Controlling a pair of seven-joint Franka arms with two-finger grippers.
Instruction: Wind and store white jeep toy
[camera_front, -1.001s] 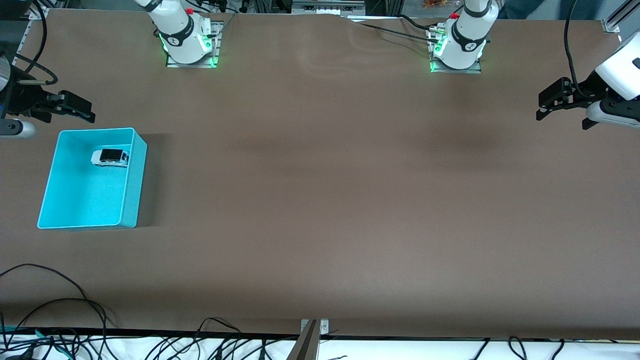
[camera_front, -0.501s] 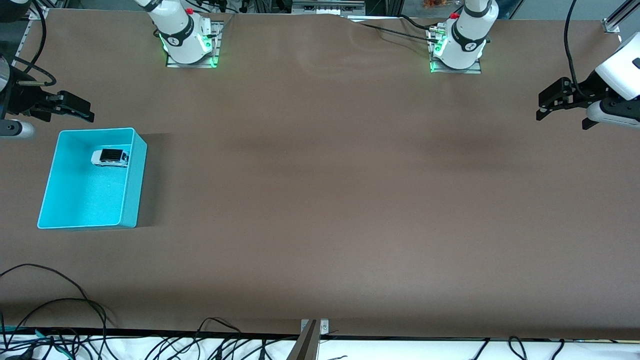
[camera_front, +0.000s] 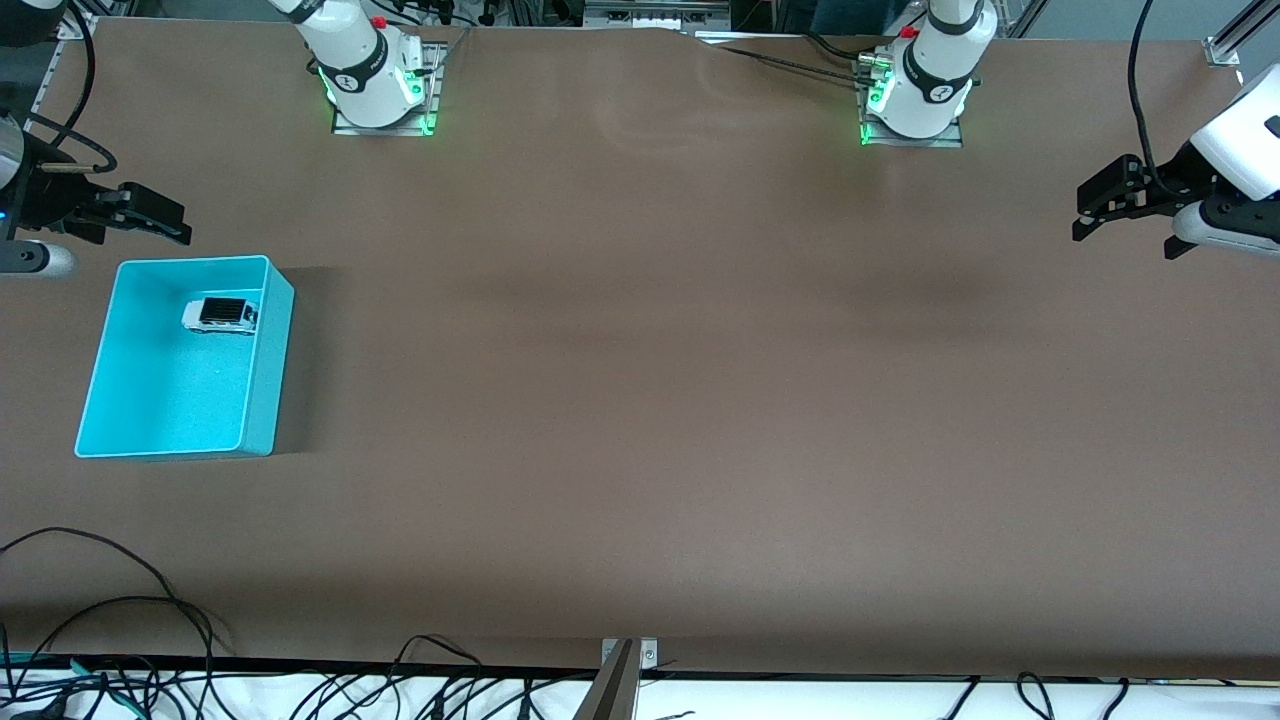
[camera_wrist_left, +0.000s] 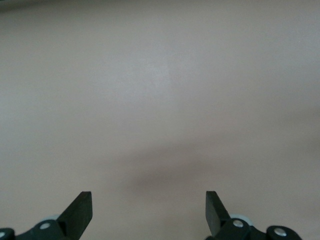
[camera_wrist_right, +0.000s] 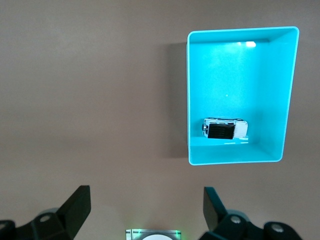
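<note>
The white jeep toy (camera_front: 220, 315) sits inside the cyan bin (camera_front: 262, 375) toward the right arm's end of the surface. Both the right pincer (camera_front: 140, 215) and the left pincer (camera_front: 1105, 205) hang empty, fingers spread. If still wound, the jeep could bump the wall.

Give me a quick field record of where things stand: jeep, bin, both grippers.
jeep: white jeep toy lies in the cyan bin, in the part farther from the front camera
bin: on the table at the right arm's end
right gripper: open, holds nothing, above the table beside the bin
left gripper: open, holds nothing, waits over the left arm's end of the table
storing: looks done
</note>
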